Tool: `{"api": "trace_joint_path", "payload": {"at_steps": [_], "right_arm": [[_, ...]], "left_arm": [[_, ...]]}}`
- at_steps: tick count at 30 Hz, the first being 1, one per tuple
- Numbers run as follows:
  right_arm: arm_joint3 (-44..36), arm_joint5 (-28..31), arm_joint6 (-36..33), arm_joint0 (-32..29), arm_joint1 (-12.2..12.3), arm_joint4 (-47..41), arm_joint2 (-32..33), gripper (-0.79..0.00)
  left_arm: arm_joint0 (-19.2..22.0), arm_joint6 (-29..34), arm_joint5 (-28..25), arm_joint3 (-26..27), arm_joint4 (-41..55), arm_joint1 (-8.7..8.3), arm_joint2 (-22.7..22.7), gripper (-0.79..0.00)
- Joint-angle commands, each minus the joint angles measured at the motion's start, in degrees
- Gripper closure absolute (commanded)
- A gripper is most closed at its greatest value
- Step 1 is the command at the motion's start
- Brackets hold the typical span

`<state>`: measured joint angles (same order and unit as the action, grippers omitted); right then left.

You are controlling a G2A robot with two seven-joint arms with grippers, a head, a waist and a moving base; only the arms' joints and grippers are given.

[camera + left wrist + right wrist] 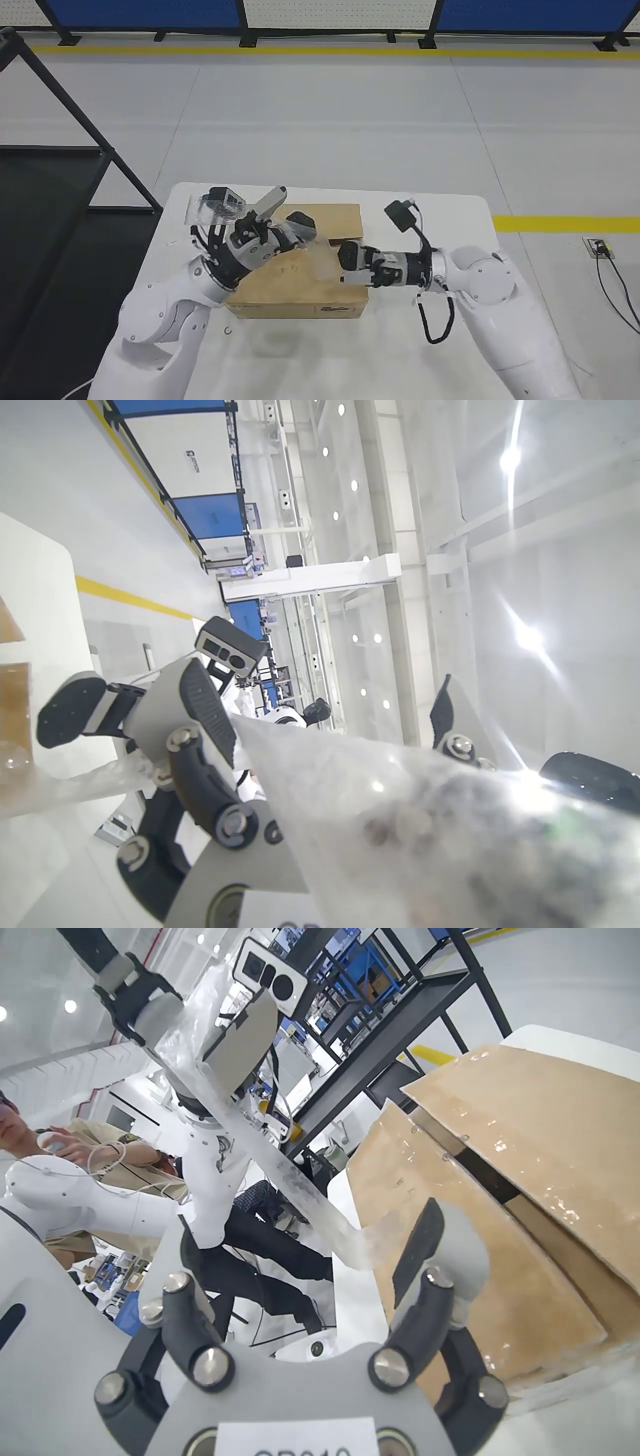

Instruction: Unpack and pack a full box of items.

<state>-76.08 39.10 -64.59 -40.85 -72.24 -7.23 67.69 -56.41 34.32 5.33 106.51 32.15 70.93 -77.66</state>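
At frame centre, box point(300, 285) is set on table point(300, 350), clear bag point(295, 1183) is stretched above it between left gripper point(290, 208), fingers spread wide, and right gripper point(342, 255), fingers parted.

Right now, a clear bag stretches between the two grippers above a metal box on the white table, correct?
Not quite. The box is brown cardboard, not metal, as the top view shows. The rest holds: a clear bag stretches between the left gripper and the right gripper above it, on the white table.
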Motion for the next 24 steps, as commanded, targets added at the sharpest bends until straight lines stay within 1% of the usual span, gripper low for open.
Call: {"api": "trace_joint_path", "payload": {"at_steps": [1,2,3,4,12,18,21,24], "right_arm": [[-0.8,-0.3,0.9,-0.3,0.0,1.1,-0.5,-0.252],[-1.1,-0.4,1.3,-0.5,0.1,1.4,-0.6,-0.145],[-1.3,-0.5,1.7,-0.5,0.1,1.6,-0.7,-0.058],[-1.4,-0.6,2.0,-0.5,0.2,1.7,-0.7,0.000],[-1.1,-0.8,1.9,0.0,0.7,0.0,-0.8,0.000],[-0.6,-0.9,0.8,0.8,1.0,-3.0,-0.9,0.000],[-0.1,-2.0,1.1,1.2,1.2,-5.6,-0.4,0.000],[-0.3,-3.5,2.8,1.4,1.4,-6.8,0.5,0.000]], "left_arm": [[0.1,-0.4,0.0,0.1,-0.7,0.01,0.4,-0.785],[0.2,-0.5,-0.1,0.1,-0.6,0.03,0.6,-0.785],[0.3,-0.5,-0.1,0.0,-0.6,0.03,0.7,-0.785],[0.3,-0.6,-0.1,-0.1,-0.7,0.04,0.8,-0.785],[1.0,-1.2,0.1,-0.8,-0.4,0.04,1.0,-0.785],[1.2,-1.7,0.1,-1.1,-0.4,-0.01,0.7,-0.785],[1.2,-2.8,-0.1,-1.3,-1.4,-0.08,0.2,-0.785],[1.3,-4.1,-0.4,-1.6,-3.3,-0.20,-0.4,-0.785]]}}
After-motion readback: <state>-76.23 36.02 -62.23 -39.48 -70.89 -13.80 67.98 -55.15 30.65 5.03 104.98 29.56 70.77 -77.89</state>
